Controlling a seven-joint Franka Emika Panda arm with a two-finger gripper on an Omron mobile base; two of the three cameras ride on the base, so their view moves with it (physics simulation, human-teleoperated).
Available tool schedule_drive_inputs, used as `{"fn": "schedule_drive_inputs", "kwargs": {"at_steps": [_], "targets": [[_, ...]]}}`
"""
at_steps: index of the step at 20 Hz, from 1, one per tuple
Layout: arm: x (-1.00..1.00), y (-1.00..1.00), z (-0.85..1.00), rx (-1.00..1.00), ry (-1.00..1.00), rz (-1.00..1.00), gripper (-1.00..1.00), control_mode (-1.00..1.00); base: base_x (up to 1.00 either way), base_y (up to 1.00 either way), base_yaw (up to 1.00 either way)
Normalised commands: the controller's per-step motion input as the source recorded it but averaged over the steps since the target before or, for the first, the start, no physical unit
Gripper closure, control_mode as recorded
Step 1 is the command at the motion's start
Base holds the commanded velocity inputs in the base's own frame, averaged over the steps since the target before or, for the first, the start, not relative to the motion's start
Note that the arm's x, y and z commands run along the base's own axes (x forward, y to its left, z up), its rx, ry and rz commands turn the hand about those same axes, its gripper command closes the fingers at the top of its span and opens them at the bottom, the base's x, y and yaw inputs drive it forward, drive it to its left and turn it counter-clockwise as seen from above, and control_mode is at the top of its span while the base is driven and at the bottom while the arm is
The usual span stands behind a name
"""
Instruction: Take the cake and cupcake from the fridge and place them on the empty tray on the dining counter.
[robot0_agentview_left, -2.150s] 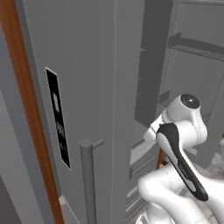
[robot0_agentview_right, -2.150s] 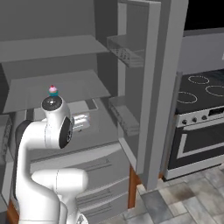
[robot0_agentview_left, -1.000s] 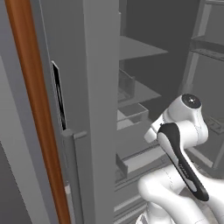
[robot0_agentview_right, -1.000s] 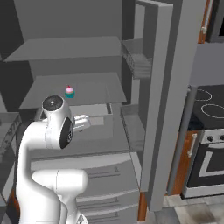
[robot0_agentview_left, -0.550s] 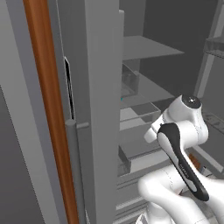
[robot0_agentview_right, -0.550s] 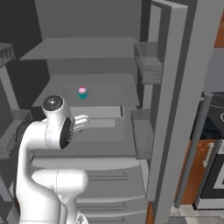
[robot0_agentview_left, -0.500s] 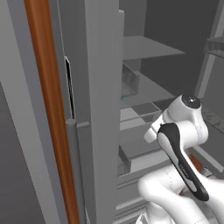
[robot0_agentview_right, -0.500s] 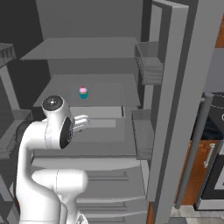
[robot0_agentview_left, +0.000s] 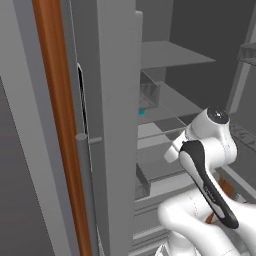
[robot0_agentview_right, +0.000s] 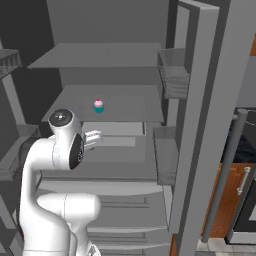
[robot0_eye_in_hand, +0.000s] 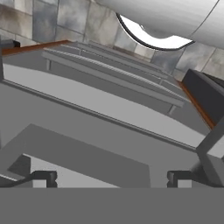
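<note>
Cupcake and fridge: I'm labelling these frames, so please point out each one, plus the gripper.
cupcake (robot0_agentview_right: 98, 105), right base view, on its pink frosting.
fridge (robot0_agentview_right: 112, 99), right base view, on the bare middle shelf.
gripper (robot0_eye_in_hand: 112, 178), hand view, midway between its open fingertips.

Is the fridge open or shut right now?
Open. The fridge door stands swung aside, baring grey shelves with the cupcake upright on one.

A black stove (robot0_agentview_right: 247, 145) stands at the far right, and a narrow brown wooden panel (robot0_agentview_right: 225, 200) sits just left of the stove. Grey stone floor tiles (robot0_agentview_right: 220, 247) lie below that panel. The room is dim and grey, lit evenly.
</note>
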Motion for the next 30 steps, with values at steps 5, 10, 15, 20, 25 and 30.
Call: {"fn": "schedule_drive_inputs", "kwargs": {"at_steps": [5,10,15,20,25,30], "targets": [[0.00,-0.03,0.26,0.00,-0.03,0.00,-1.00,-1.00,0.00,0.00,0.00],[0.00,0.00,0.75,0.02,-0.14,-0.01,-1.00,-1.00,0.00,0.00,0.00],[0.00,0.01,0.72,0.06,-0.14,0.00,-1.00,-1.00,0.00,0.00,0.00],[0.00,0.00,0.37,0.04,-0.01,0.00,-1.00,-1.00,0.00,0.00,0.00],[0.10,0.05,0.34,0.00,0.00,0.00,-1.00,-1.00,0.00,0.00,0.00],[0.16,0.18,0.12,0.00,0.03,-0.02,-1.00,-1.00,0.00,0.00,0.00]]}}
